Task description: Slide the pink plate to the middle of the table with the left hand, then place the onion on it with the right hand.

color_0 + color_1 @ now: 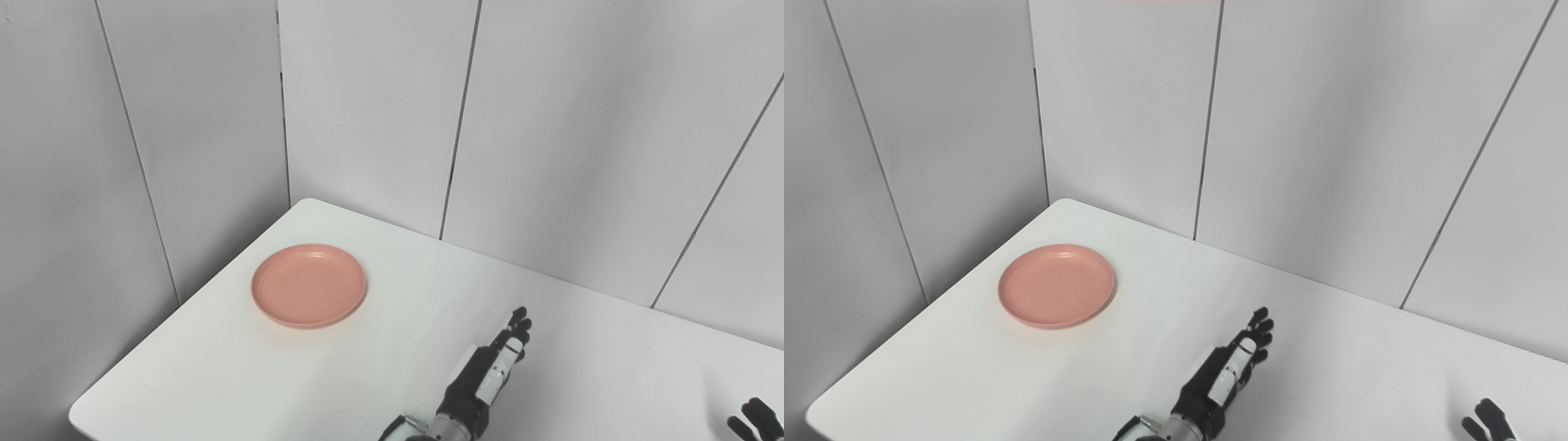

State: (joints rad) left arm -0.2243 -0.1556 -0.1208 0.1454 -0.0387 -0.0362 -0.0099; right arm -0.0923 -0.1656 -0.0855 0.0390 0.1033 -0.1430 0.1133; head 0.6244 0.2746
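The empty pink plate (pixel 308 285) sits near the far left corner of the white table (pixel 233 380). My left hand (pixel 493 366) hovers low over the table's middle, well to the right of the plate and apart from it. Its fingers are stretched forward and hold nothing. Only the fingertips of my right hand (pixel 756 418) show at the bottom right edge, spread apart with nothing between them. No onion appears in either view.
Grey panelled walls (pixel 367 110) close in behind the table and along its left side. The table's rounded left front corner (pixel 79 416) lies near the picture's bottom left.
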